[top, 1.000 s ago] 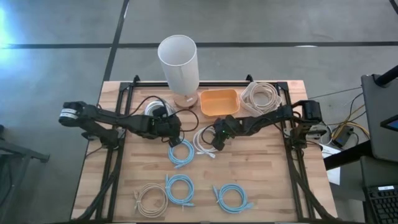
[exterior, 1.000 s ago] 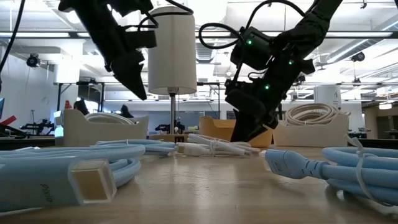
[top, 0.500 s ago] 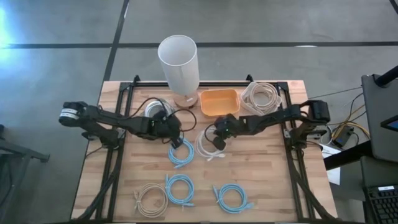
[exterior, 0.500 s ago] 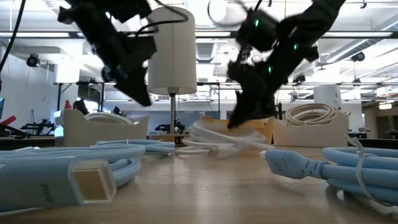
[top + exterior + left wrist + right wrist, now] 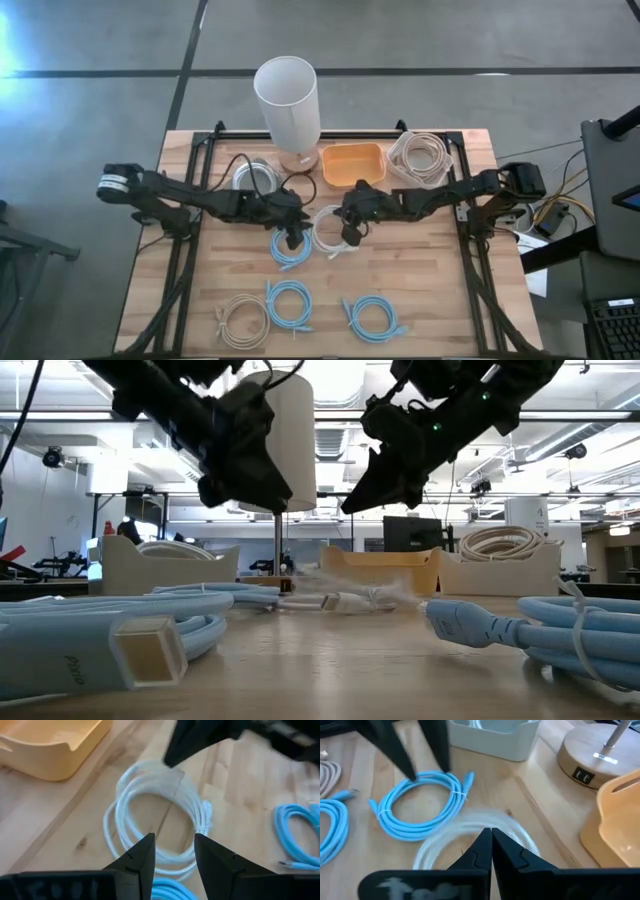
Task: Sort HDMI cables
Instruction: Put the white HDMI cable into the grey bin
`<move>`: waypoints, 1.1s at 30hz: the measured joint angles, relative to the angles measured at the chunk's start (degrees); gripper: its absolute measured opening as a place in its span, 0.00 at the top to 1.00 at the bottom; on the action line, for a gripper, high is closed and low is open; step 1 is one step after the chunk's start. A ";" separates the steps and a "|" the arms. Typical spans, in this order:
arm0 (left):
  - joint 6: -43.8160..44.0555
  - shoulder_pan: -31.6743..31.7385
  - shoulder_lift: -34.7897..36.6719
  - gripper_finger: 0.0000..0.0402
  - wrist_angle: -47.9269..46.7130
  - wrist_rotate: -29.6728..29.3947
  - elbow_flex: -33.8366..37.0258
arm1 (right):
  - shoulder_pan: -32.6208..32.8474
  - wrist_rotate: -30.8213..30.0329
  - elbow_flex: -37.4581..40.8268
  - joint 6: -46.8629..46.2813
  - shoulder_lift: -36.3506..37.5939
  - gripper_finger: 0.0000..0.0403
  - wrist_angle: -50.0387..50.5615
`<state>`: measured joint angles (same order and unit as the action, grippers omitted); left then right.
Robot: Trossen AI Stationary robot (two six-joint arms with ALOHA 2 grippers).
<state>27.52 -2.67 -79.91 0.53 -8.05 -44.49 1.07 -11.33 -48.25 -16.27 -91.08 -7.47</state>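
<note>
A white coiled HDMI cable [image 5: 318,236] lies flat on the wooden table near its middle, blurred in the low view [image 5: 350,598]. My right gripper [image 5: 350,232] is shut and hangs above the white coil's right side, clear of it in the low view [image 5: 350,508]. My left gripper [image 5: 292,238] is open, raised over the gap between the white coil [image 5: 196,815] and a light blue coil [image 5: 280,252]. Its fingers [image 5: 145,850] stand above the white coil without touching it.
Two more light blue coils [image 5: 288,303] [image 5: 372,317] and a beige coil [image 5: 240,318] lie near the near edge. At the far edge stand a white lamp [image 5: 287,100], an orange bin [image 5: 352,163], a bin of beige cable [image 5: 420,155] and a white bin [image 5: 255,178].
My right gripper has risen from the table and moved toward the table's left. The white coil was partly lifted half a second ago and now lies low on the table again, blurred. My left gripper has moved right and toward the near edge, toward the white coil.
</note>
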 joint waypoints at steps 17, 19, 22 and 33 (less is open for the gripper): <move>1.11 3.49 -13.21 0.66 9.96 -0.65 -0.48 | -1.17 -0.67 -0.07 0.15 -0.08 0.98 7.73; 1.13 3.78 -13.64 0.66 9.96 -0.53 -0.48 | -2.16 -0.60 -0.07 -1.40 -0.08 0.98 9.09; 1.13 4.02 -13.82 0.66 9.90 -0.42 -0.50 | -3.23 -0.46 -0.07 -1.50 -0.08 0.98 10.82; 1.58 4.08 -12.31 0.66 10.00 -0.37 -0.59 | -4.45 -0.58 -0.07 8.62 -0.10 0.98 8.09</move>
<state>29.10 1.41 -92.22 10.52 -8.42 -45.08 -3.38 -11.90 -48.31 -7.66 -91.18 0.62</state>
